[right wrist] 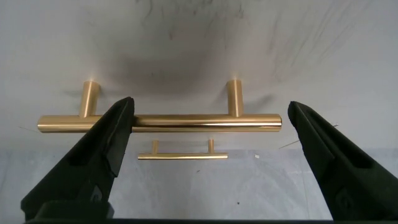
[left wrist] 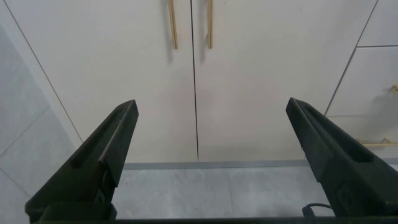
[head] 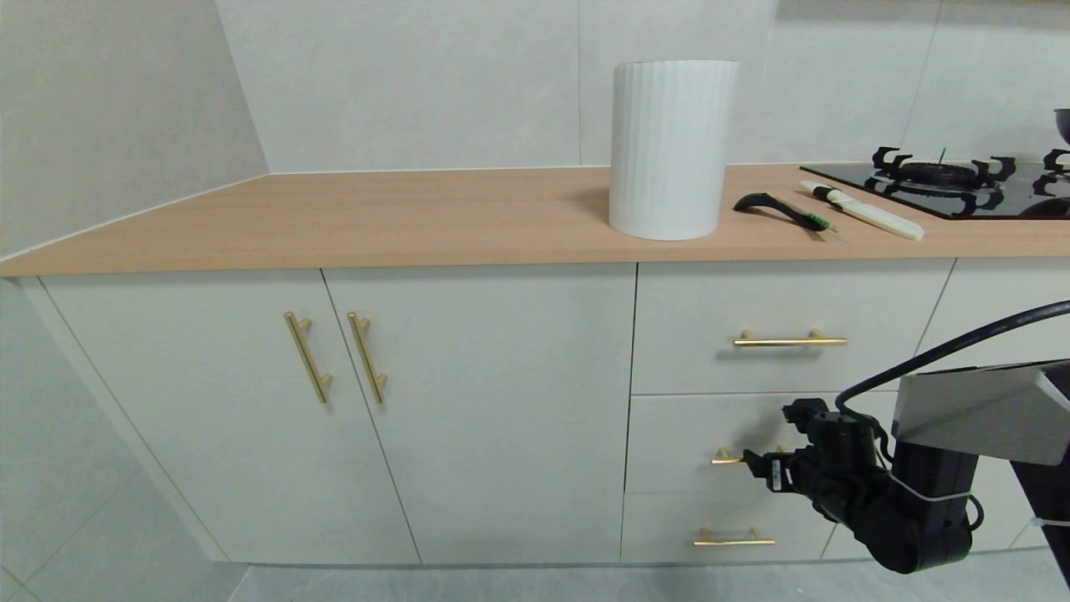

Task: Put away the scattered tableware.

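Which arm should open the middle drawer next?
Right. The right tool, open, is lined up at the middle drawer handle; the left tool faces the cupboard doors instead.

Kitchen, likely home: wood countertop [head: 376, 217], gas hob [head: 945, 186], tiled wall [head: 418, 84], brass-handled cabinets [head: 485, 401]

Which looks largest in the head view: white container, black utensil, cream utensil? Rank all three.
1. white container, by far the largest.
2. cream utensil, clearly longer than the next.
3. black utensil.
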{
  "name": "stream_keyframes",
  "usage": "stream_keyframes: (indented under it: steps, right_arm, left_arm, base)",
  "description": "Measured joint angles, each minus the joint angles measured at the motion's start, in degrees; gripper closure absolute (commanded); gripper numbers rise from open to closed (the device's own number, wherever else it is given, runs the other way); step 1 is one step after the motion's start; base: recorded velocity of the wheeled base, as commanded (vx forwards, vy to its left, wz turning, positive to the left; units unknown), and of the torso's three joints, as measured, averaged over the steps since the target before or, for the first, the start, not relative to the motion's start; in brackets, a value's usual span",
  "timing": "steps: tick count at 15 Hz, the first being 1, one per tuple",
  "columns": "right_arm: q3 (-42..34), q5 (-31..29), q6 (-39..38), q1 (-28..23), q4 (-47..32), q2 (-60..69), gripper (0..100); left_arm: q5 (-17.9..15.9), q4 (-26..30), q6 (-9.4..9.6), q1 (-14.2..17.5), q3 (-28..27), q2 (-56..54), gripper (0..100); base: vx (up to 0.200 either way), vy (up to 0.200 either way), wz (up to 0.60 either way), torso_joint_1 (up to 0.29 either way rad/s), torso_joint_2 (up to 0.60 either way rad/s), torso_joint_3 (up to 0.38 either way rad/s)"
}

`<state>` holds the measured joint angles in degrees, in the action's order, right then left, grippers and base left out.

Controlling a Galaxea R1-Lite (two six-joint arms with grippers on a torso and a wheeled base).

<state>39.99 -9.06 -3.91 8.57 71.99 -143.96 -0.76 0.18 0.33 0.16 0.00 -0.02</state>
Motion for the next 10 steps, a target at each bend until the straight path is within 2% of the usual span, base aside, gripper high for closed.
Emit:
stream_keyframes:
  steps: [10]
  right_arm:
    - [-3.85, 0.15, 0.33, 0.07, -0.82, 1.71, 0]
  left_arm:
    - [0.05, 0.00, 0.00, 0.00, 0.00, 0.00, 0]
  base:
    - [0.000, 0.000, 0.00, 0.000, 0.00, 0.000]
